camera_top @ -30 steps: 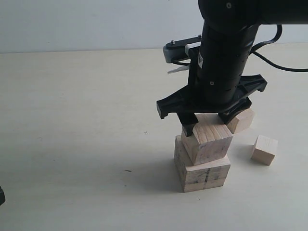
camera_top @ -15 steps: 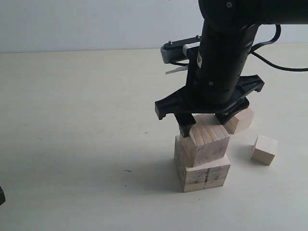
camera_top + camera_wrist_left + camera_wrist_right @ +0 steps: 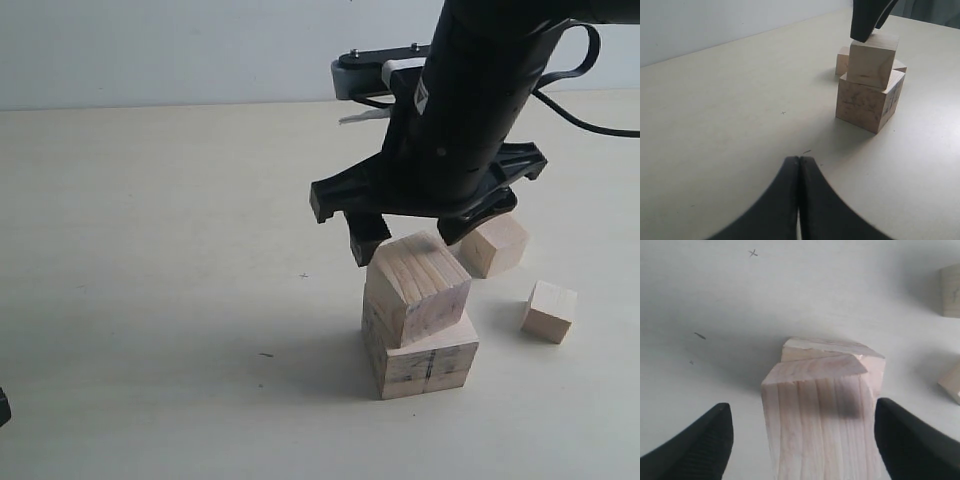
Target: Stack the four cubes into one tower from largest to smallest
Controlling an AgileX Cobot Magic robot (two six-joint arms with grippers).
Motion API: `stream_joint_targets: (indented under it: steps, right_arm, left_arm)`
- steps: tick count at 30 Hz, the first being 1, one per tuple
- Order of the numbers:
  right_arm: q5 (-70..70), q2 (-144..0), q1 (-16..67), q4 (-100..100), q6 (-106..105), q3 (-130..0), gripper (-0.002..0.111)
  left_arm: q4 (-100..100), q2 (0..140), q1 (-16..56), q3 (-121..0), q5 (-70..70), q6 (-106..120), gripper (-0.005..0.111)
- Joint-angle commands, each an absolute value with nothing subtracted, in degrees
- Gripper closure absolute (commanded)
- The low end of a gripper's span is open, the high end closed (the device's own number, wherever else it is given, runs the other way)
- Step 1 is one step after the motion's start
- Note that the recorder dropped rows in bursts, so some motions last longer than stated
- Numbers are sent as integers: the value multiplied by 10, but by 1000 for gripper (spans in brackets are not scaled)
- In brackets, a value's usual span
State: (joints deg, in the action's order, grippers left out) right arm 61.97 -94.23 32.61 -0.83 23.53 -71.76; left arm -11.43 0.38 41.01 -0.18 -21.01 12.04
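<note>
The largest cube [image 3: 425,360], with a dark seam on its side, stands on the table. The second cube [image 3: 418,288] rests on top of it, turned askew. My right gripper [image 3: 410,240] hovers just above this cube, open, its fingers [image 3: 710,440] apart from the wood on both sides. The third cube [image 3: 493,245] lies behind the stack and the smallest cube [image 3: 550,311] to its right. In the right wrist view the second cube [image 3: 820,410] hides most of the largest cube [image 3: 830,347]. My left gripper [image 3: 799,159] is shut and empty, far from the stack [image 3: 867,105].
The pale table [image 3: 150,250] carries a small cross mark [image 3: 303,275] and a dark fleck [image 3: 262,354] left of the stack. A black cable [image 3: 585,130] trails behind the right arm. A pale wall [image 3: 150,50] runs along the back.
The right gripper opened, let go of the second cube and rose a little. The cube stays on the largest cube, turned slightly. The left arm has not moved.
</note>
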Motion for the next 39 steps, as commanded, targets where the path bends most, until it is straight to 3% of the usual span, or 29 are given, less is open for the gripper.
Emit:
stream_joint_targets:
  steps: [1, 39]
  right_arm:
    - [615, -933, 326, -27, 231, -718, 34]
    - [617, -964, 333, -40, 182, -718, 35]
  left_arm:
    - [-113, 0, 410, 0, -207, 121, 107]
    - [-113, 0, 410, 0, -207, 121, 107]
